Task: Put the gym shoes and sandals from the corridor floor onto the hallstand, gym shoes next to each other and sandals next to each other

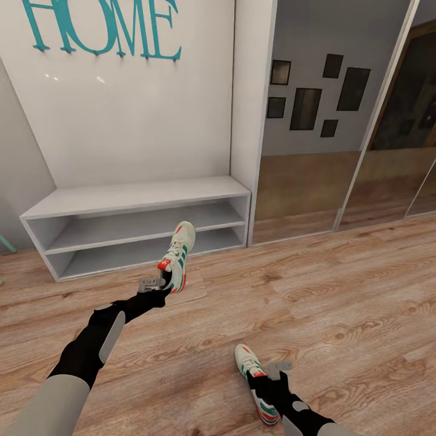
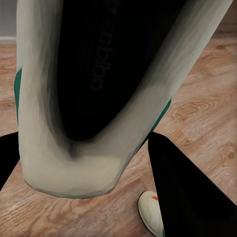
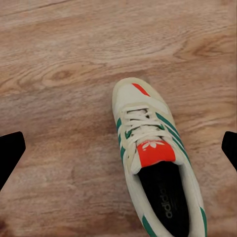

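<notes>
Presently: left gripper (image 1: pixel 158 284) pinches one gym shoe (image 1: pixel 177 256) aloft before the hallstand (image 1: pixel 139 227); right gripper (image 1: pixel 266 370), jaws spread, hovers over second gym shoe (image 3: pixel 155 163) on corridor floor (image 1: pixel 351 290). Shoes counted: two.

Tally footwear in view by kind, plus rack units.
Gym shoes: 2, one held in the left gripper at, one on the floor under the open right gripper.
Sandals: 0 seen.
White shelf units: 1.
Total: 3.
</notes>
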### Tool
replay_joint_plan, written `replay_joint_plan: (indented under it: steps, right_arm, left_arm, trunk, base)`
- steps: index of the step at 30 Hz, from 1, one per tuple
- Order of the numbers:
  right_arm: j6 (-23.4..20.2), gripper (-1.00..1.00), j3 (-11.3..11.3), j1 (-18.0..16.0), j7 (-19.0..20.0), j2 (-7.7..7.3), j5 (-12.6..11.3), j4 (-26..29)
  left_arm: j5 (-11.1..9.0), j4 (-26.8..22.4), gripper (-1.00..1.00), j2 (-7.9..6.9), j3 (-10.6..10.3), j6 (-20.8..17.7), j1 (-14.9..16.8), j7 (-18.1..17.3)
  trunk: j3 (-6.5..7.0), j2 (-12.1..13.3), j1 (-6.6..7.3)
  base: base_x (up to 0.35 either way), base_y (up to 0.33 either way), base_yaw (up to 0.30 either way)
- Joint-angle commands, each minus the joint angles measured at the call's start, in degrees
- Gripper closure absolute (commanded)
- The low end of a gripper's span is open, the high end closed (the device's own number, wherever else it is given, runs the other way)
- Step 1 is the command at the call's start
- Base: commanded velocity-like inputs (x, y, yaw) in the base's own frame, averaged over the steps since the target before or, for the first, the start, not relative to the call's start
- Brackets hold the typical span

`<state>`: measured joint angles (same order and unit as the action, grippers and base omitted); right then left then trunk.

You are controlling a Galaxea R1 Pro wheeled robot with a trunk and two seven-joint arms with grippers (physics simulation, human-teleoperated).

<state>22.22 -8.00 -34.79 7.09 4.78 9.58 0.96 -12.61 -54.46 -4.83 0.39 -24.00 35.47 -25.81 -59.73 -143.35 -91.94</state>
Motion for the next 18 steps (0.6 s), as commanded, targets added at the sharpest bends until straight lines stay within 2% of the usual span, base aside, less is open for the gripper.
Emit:
replay_joint_plan:
  steps: [1, 12, 15, 18]
  right_arm:
    - [0.3, -1.0, -0.5, 0.0, 0.1, -0.01, 0.5, 0.0]
    - [0.5, -1.0, -0.7, 0.0, -0.6, -0.03, 0.3, -0.1]
    - [0.5, -1.0, -0.6, 0.0, -6.6, -0.05, 0.4, -0.1]
    - [0.5, -1.0, -0.5, 0.0, -10.3, -0.06, 0.6, -0.1]
  left_arm:
    - [-0.5, 0.0, 1.0, -0.01, 0.0, -0.4, 0.0, -0.1]
    - [-0.5, 0.0, 1.0, -0.01, 0.0, -0.4, 0.0, 0.0]
    - [-0.5, 0.0, 1.0, -0.01, 0.0, -0.4, 0.0, -0.1]
    - [-0.5, 0.0, 1.0, -0.01, 0.0, -0.4, 0.0, 0.0]
  trunk:
    - [-0.05, 0.0, 0.01]
    - [-0.05, 0.0, 0.01]
    - [-0.05, 0.0, 0.01]
    - [-0.05, 0.0, 0.01]
  base:
    - [0.0, 0.0, 0.0]
    - [0.0, 0.0, 0.0]
    - [0.0, 0.0, 0.0]
    - [0.0, 0.0, 0.0]
